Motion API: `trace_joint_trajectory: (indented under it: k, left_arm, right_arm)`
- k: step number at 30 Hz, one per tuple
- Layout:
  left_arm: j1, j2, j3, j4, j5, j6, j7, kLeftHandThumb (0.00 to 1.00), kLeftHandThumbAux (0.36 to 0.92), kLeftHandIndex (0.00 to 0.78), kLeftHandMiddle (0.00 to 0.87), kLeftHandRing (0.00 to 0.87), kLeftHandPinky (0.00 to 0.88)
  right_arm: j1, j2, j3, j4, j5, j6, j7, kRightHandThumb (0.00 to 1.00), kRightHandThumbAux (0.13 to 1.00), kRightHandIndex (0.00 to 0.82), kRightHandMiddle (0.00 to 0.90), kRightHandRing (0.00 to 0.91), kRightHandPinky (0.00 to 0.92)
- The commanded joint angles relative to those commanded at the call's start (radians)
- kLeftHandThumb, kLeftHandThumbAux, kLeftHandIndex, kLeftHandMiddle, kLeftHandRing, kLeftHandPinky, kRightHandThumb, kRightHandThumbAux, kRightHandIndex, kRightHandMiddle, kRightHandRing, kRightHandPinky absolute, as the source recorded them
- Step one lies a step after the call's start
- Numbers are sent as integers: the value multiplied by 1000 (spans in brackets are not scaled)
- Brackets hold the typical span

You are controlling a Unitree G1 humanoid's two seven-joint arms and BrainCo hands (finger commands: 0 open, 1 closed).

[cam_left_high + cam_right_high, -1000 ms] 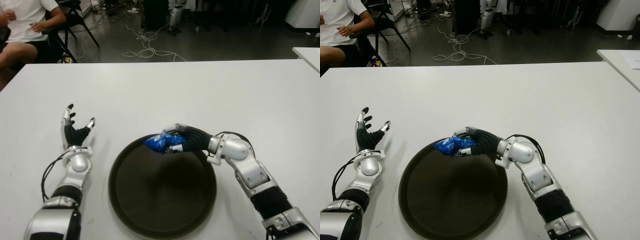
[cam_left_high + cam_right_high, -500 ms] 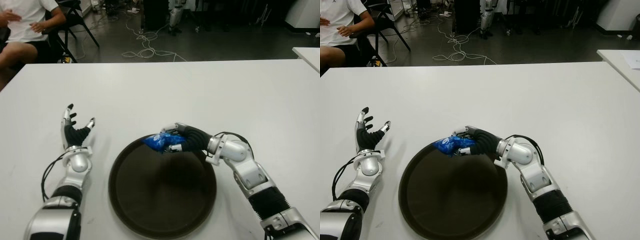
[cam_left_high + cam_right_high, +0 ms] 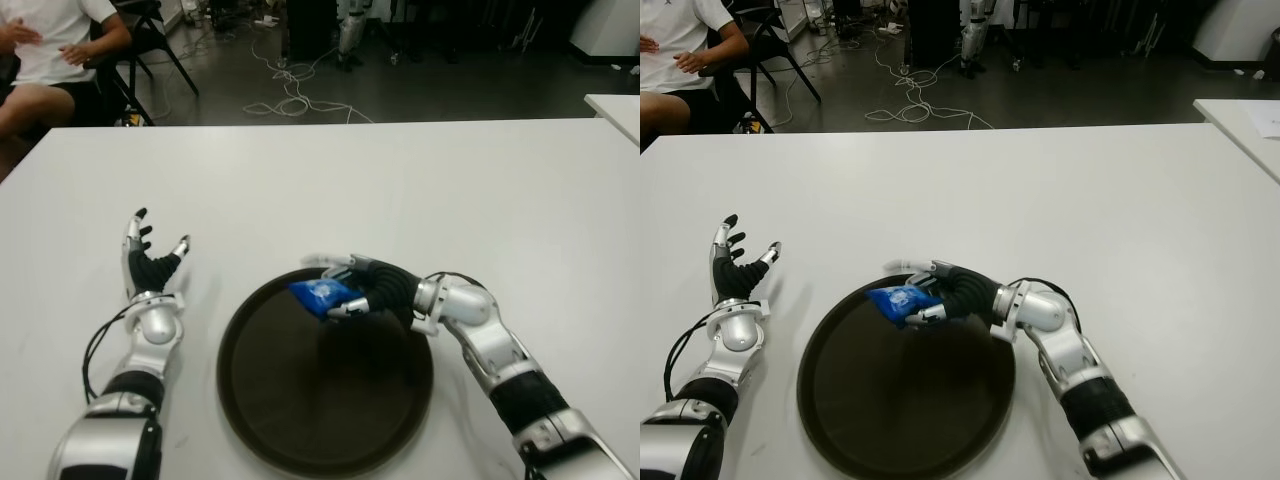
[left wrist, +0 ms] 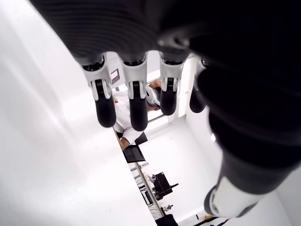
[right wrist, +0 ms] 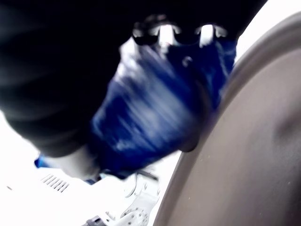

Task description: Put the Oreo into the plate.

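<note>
- Blue Oreo pack [image 3: 320,296] is being released from our right robot hand [image 3: 362,288] above the dark plate [image 3: 300,420], near its far rim.
- Left robot hand [image 3: 148,262] hangs open by the worktop's [image 3: 420,190] left edge, idle.

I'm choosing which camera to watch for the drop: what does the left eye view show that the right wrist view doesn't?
Only the left eye view shows the whole plate, the white table, the open left robot hand and a seated person. Only the right wrist view shows the blue Oreo pack up close. Both show the right robot hand releasing it over the plate's rim.
</note>
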Motion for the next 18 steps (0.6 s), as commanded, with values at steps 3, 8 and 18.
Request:
trace_joint_trajectory:
  k: [3, 8, 18]
  left_arm:
    - [1, -1, 1, -1, -1, 0, 2, 275, 795, 120, 120, 137, 175]
    - [1, -1, 1, -3, -1, 0, 0, 270, 790, 119, 118, 132, 160]
    - [2, 0, 0, -2, 0, -2, -2, 263, 793, 116, 115, 138, 191]
  right_arm:
    - [-5, 7, -8, 27, 7, -18, 9, 0, 607, 39, 22, 2, 1]
    - [-17, 13, -14, 62, 5, -39, 17, 0, 596, 33, 15, 0, 0]
    - [-37, 18, -19, 104, -12, -66, 19, 0, 589, 37, 14, 0, 0]
